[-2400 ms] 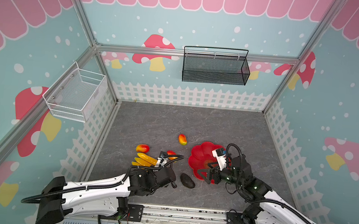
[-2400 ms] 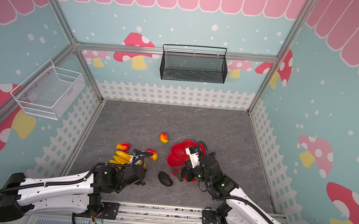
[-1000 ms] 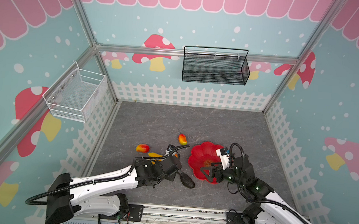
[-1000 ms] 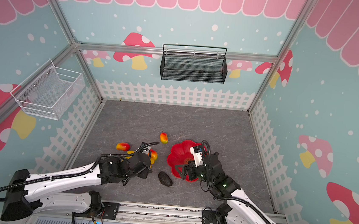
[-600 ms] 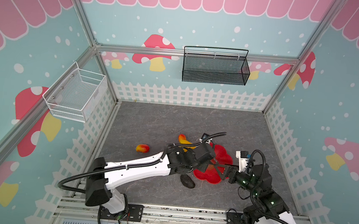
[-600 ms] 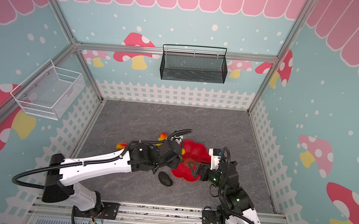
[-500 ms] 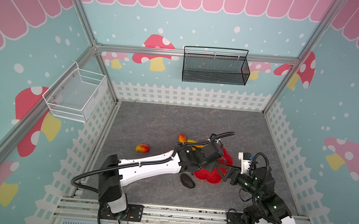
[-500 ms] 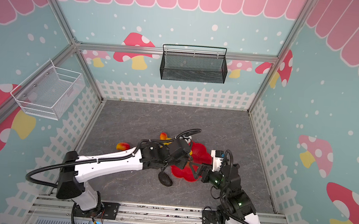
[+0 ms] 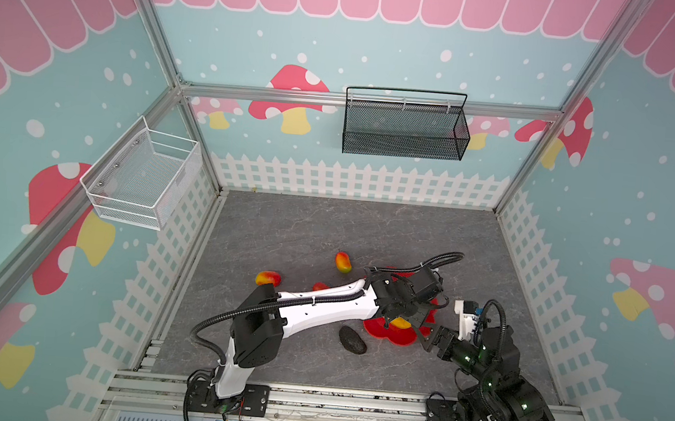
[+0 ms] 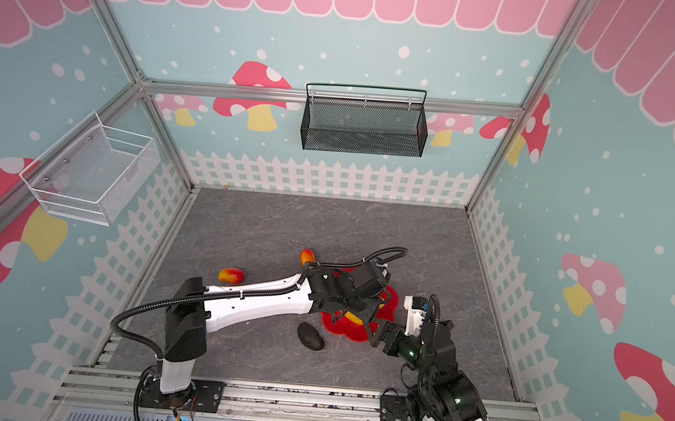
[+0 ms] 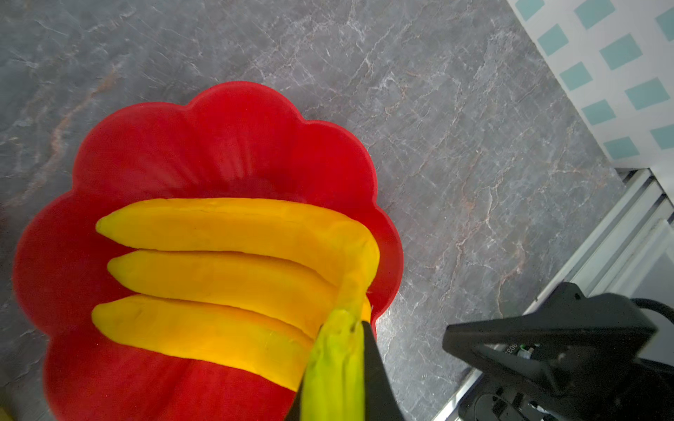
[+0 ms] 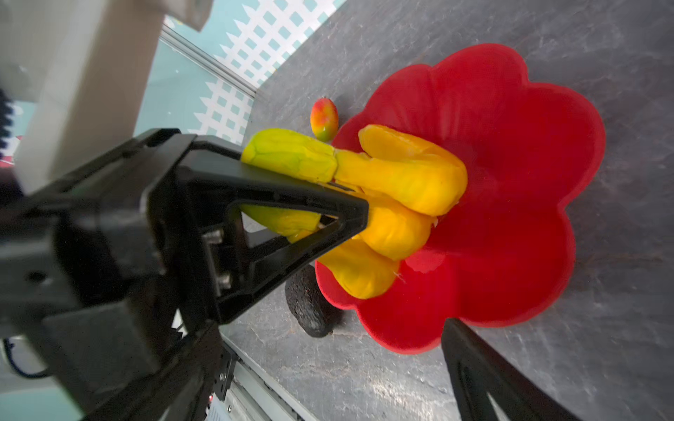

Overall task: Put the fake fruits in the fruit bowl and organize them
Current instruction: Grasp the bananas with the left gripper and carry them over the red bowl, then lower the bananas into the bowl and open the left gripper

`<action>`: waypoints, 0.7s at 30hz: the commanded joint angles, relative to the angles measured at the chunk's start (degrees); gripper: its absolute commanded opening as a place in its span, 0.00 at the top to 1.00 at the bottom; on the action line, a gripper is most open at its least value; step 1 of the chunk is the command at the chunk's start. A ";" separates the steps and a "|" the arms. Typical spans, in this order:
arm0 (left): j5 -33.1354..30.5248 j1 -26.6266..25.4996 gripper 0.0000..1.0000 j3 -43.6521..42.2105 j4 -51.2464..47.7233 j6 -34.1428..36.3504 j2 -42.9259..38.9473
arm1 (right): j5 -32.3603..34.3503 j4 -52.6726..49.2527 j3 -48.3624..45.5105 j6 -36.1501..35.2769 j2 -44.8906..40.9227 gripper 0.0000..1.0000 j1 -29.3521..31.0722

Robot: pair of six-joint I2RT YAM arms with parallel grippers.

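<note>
My left gripper [image 11: 343,346] is closed on the green stem of the banana bunch [image 11: 226,269], which lies just ahead of it inside the fruit bowl [image 11: 226,135]. My right gripper [image 9: 427,334] stands wide open beside the bowl's rim.

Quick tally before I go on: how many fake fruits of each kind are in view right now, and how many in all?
Banana bunch: 1
Mangoes: 3
Avocado: 1
Total: 5
</note>
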 commanded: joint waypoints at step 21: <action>-8.04 1.00 0.49 -7.10 5.22 -0.24 -10.43 | 0.14 -2.16 5.80 -7.85 1.52 0.02 0.22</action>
